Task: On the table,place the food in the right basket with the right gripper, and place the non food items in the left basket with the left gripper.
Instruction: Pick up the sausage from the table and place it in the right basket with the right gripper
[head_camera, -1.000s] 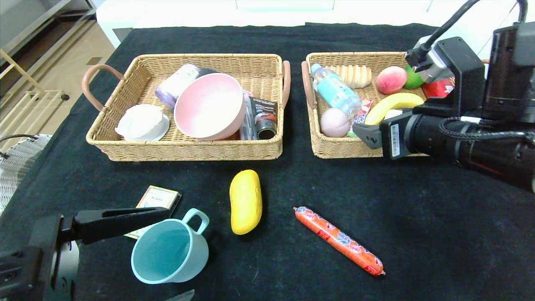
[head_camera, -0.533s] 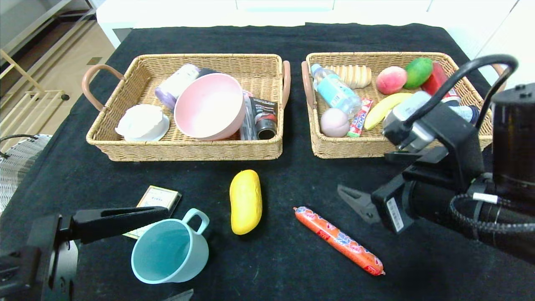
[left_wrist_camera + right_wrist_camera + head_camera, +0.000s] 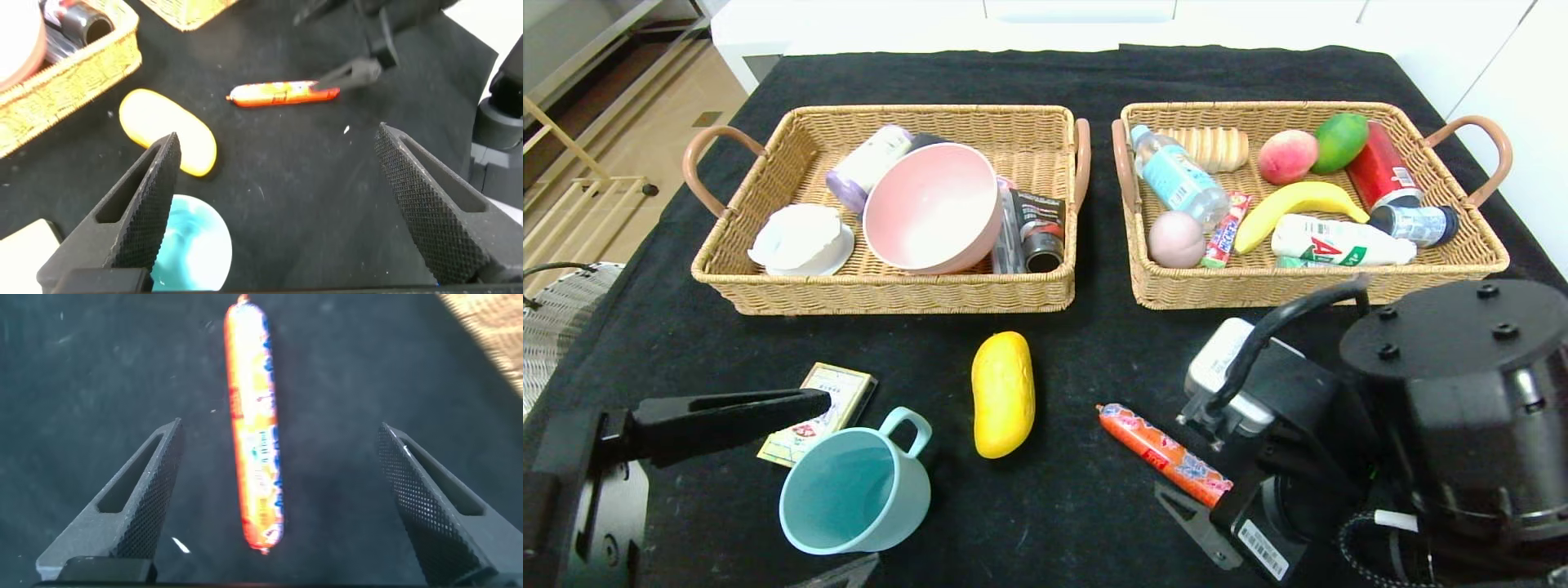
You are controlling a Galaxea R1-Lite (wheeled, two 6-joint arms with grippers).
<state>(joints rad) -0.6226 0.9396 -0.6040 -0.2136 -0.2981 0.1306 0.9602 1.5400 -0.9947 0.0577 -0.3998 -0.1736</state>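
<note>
An orange sausage [image 3: 1152, 445] lies on the black table at front right; in the right wrist view [image 3: 255, 425] it lies lengthwise between the jaws. My right gripper [image 3: 1201, 510] [image 3: 279, 429] is open and hovers over the sausage's near end without touching it. A yellow fruit [image 3: 1002, 394] lies at front centre. A teal cup [image 3: 907, 498] and a small card box [image 3: 818, 402] are at front left. My left gripper [image 3: 854, 480] [image 3: 278, 135] is open and empty above the cup [image 3: 192, 249].
The left wicker basket [image 3: 882, 296] holds a pink bowl [image 3: 931, 206], a white dish, a bottle and tubes. The right wicker basket [image 3: 1258, 287] holds a banana [image 3: 1294, 200], a peach, a green fruit, bottles and cans. The right arm's body [image 3: 1445, 408] covers the front right corner.
My right arm has swung from over the right basket down to the table's front and now stands over the sausage. My left gripper has shifted slightly.
</note>
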